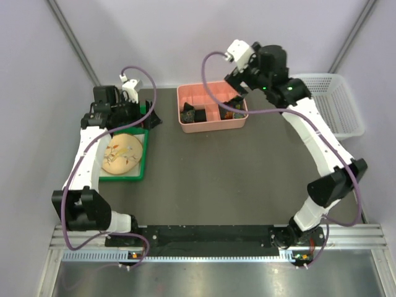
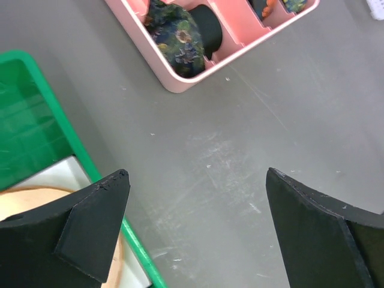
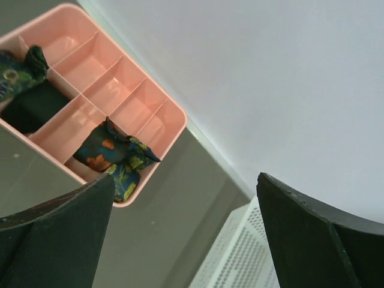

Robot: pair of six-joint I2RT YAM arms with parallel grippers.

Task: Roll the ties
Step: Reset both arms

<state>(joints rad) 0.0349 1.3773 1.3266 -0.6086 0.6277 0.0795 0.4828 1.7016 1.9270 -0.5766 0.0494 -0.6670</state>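
Observation:
A pink divided box (image 1: 213, 123) stands at the back of the table. A rolled tie with greenish specks (image 2: 175, 37) lies in its left compartment, black fabric (image 2: 208, 26) beside it. A tie with red-orange blotches (image 3: 112, 155) is bunched in a right-hand compartment, part of it over the rim. My left gripper (image 2: 197, 174) hangs open over bare table, between the green tray and the box, holding nothing. My right gripper (image 3: 186, 177) is open and empty, raised above the box's right end (image 1: 237, 86).
A green tray (image 1: 124, 178) with a round beige disc (image 1: 122, 153) sits at the left, under my left arm. A white perforated basket (image 1: 334, 105) stands at the back right. Light walls close the table's back and sides.

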